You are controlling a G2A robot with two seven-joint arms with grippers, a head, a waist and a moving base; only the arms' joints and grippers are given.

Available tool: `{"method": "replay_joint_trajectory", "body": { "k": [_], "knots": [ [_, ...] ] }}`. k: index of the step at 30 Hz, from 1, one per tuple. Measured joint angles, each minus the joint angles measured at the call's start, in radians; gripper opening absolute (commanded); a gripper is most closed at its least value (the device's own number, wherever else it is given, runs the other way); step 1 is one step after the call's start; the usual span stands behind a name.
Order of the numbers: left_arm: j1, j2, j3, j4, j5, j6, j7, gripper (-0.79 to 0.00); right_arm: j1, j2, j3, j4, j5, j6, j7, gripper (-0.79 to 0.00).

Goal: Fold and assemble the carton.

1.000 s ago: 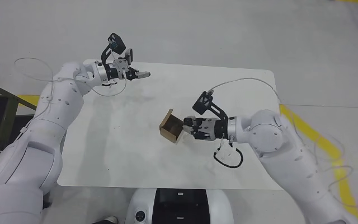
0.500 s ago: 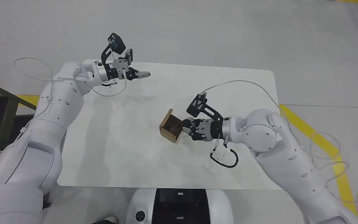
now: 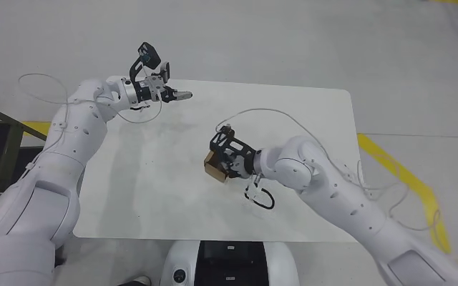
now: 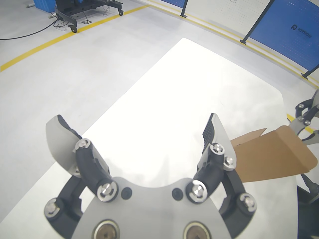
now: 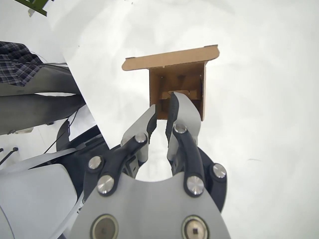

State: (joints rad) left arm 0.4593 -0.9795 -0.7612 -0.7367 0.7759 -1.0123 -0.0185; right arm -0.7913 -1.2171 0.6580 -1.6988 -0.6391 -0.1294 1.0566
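A small brown carton point(image 3: 212, 164) sits near the middle of the white table point(image 3: 308, 114), its open side turned toward my right gripper point(image 3: 228, 163). In the right wrist view the carton point(image 5: 178, 80) has one flap point(image 5: 172, 57) sticking out flat. My right gripper point(image 5: 163, 105) is shut or nearly so on nothing, its fingers still above the carton, in front of the open side. My left gripper point(image 3: 184, 94) hangs open over the table's far left corner, well away from the carton. The left wrist view shows that gripper point(image 4: 135, 123) holding nothing, with the carton point(image 4: 269, 155) off to one side.
A black cable loop point(image 3: 259, 196) hangs from the right wrist just above the table, near the carton. A green frame point(image 3: 11, 136) stands off the table's left side. The table's near left and far right areas are bare.
The right arm has swung its forearm and wrist round toward the carton, and the cable loop shifted left with it. The carton stays in about the same spot. The left arm has not moved.
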Motion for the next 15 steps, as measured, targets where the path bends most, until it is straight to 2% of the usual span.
{"method": "replay_joint_trajectory", "body": {
  "k": [7, 15],
  "knots": [
    [0.0, 0.0, 0.0, 0.0, 0.0, 0.0, 0.0, 0.0, 0.087, -0.052, -0.085, 0.096, 0.022, 0.048, 0.038, -0.785],
    [0.0, 0.0, 0.0, 0.0, 0.0, 0.0, 0.0, 0.0, 0.155, -0.108, -0.156, 0.204, 0.045, 0.057, 0.039, -0.785]
  ]
}}
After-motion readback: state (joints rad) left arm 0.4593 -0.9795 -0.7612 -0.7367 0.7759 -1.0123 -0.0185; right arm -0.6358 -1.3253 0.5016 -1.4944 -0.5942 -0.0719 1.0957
